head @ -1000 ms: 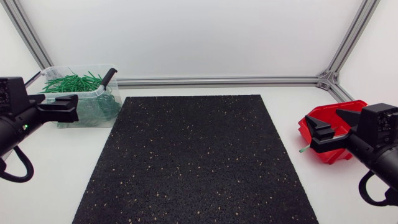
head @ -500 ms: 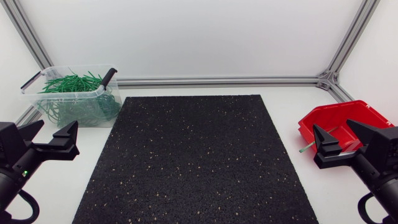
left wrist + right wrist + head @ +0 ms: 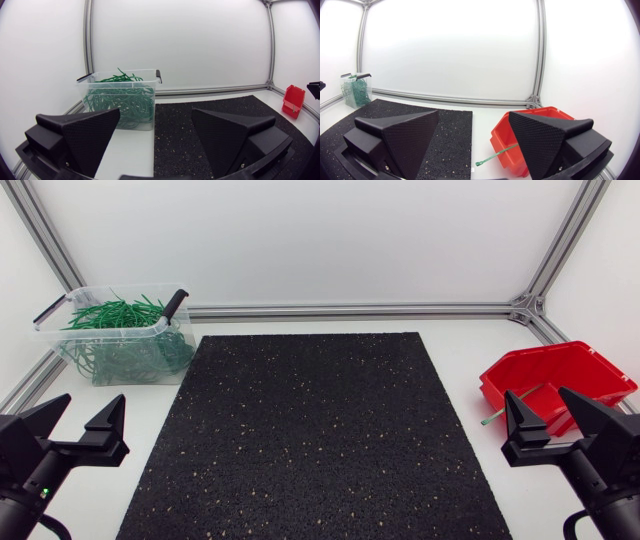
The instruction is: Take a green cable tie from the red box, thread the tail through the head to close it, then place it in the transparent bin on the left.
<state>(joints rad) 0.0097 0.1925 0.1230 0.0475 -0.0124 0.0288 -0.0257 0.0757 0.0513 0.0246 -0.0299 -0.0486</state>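
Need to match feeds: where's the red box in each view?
Head view: red box off the black mat's right edge.
Left wrist view: red box small, far across the mat from the transparent bin.
Right wrist view: red box close ahead of the right tool, partly behind one finger.
Shared landmark: the black mat.

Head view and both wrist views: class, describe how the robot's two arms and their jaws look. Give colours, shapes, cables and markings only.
The visible ends of the left arm and right arm are matte black and blocky. Each carries jaws of two broad wedge-shaped fingers tapering to points, with a fine woven texture. A black cable loops beneath the right arm. A small green light shows on the left arm.
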